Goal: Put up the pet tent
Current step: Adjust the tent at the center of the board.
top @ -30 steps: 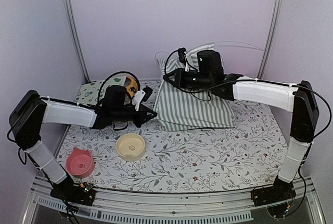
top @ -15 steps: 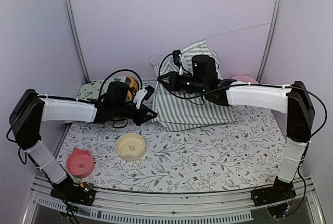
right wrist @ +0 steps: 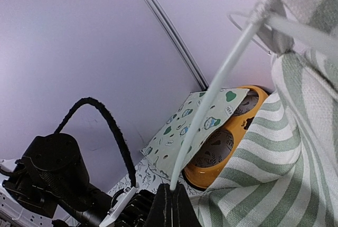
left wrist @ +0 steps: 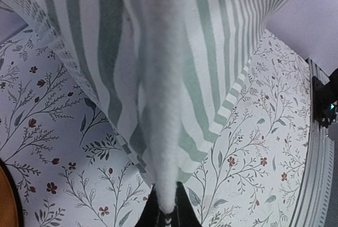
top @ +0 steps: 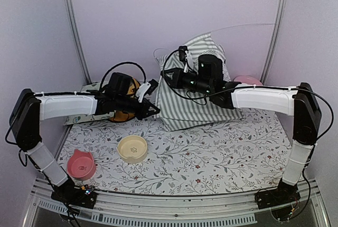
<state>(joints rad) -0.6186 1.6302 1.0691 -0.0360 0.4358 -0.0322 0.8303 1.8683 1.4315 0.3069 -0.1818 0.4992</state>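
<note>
- The pet tent sits slumped at the back of the floral tablecloth, with a thin white pole arcing from its top to the right
- The left gripper meets its lower left edge, fingers together, apparently pinching fabric
- The right gripper is at its upper left edge
- A cream bowl and a pink bowl lie front left, apart from the tent
</note>
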